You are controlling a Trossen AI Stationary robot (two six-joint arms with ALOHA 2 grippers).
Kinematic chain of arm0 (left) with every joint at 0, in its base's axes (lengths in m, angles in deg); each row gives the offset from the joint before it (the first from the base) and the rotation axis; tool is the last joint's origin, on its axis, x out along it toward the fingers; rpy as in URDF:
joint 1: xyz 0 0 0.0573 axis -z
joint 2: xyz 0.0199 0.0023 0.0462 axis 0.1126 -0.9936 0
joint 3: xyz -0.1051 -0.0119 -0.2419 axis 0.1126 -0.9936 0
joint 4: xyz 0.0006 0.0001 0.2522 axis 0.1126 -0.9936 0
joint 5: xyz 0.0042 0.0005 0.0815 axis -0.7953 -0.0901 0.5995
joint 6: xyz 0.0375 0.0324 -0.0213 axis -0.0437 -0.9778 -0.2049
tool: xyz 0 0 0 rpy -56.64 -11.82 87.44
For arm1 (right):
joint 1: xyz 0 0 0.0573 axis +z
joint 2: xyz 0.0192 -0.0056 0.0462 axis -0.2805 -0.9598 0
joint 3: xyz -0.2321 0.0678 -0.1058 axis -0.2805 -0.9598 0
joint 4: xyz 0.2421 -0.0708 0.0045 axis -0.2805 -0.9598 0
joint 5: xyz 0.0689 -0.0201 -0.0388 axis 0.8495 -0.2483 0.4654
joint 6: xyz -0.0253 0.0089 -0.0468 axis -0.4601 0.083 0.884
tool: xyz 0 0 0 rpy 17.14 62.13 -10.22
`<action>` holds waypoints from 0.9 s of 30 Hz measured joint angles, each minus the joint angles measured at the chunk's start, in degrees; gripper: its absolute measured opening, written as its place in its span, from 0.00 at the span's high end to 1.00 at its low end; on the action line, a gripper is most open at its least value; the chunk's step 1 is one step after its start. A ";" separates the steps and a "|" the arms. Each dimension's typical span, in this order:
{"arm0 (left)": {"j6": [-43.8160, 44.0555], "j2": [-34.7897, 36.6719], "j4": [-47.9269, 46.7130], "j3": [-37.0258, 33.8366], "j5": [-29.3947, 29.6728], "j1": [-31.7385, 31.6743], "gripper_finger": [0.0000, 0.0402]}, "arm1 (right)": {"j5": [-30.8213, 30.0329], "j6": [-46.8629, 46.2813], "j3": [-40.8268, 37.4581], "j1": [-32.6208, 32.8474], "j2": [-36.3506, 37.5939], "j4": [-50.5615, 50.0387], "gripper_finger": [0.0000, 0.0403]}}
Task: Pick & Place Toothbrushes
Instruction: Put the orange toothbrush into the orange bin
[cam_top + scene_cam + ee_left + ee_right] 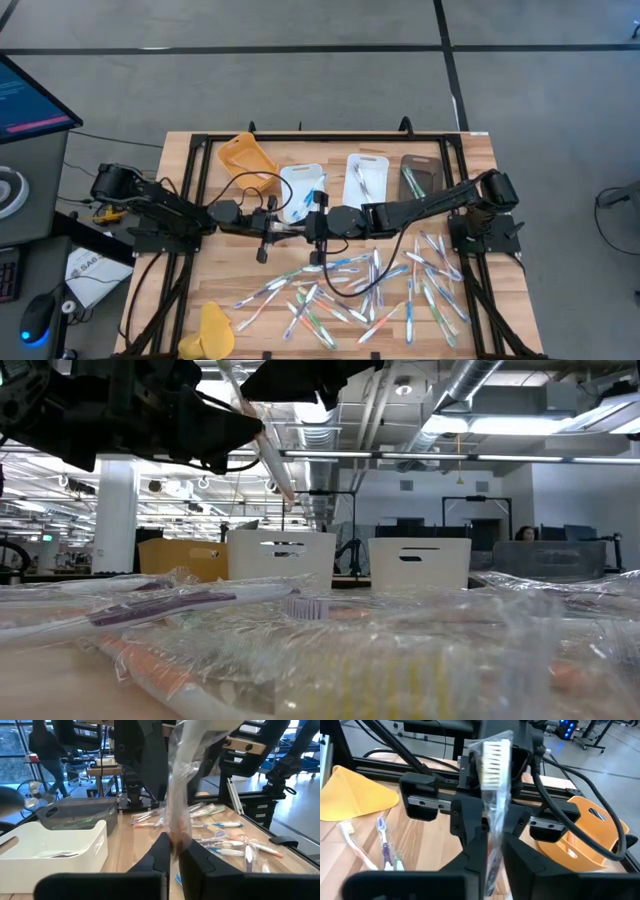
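Both arms meet over the middle of the wooden desk (180, 290), passing one wrapped toothbrush (292, 231) between them above the surface. The left pincer (272, 232) reaches in from the left side and is clenched on one end of that toothbrush; in its own wrist view the two dark fingers (161, 851) pinch the crinkled clear wrapper tightly. The right pincer (314, 228) comes in from the right and has the other end between its fingers (472, 827), with the white bristle head standing up just above them in the right wrist view; the wrapper fills the narrow gap, and whether those fingers grip it or have begun to let go cannot be told. In the low view the same toothbrush hangs tilted in the air under the dark arms. The rest of the toothbrushes (400, 290) lie scattered in their clear wrappers over the near half of the desk, mostly toward the right and middle, several overlapping. Along the far edge stand four bins in a row: an orange bin (247, 158) tipped at an angle, a white bin (292, 182) just behind the pincers, a second white bin (366, 178) with a toothbrush in it, and a dark bin (420, 176) with greenish toothbrushes inside. A flat yellow cloth-like item lies at the near left corner of the desk.
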 joint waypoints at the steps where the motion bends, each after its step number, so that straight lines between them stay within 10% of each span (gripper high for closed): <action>1: 0.00 0.02 0.01 -0.10 0.01 0.00 0.97 | -0.02 0.02 0.00 0.22 0.00 -0.02 0.84; 17: -1.51 7.68 -12.44 -0.40 3.75 0.00 0.98 | -25.83 -10.56 0.00 9.12 6.29 -22.97 0.65; 27: -8.49 25.26 -57.58 11.33 19.03 -0.13 0.98 | -34.51 -20.60 -0.02 14.88 9.11 -35.63 0.64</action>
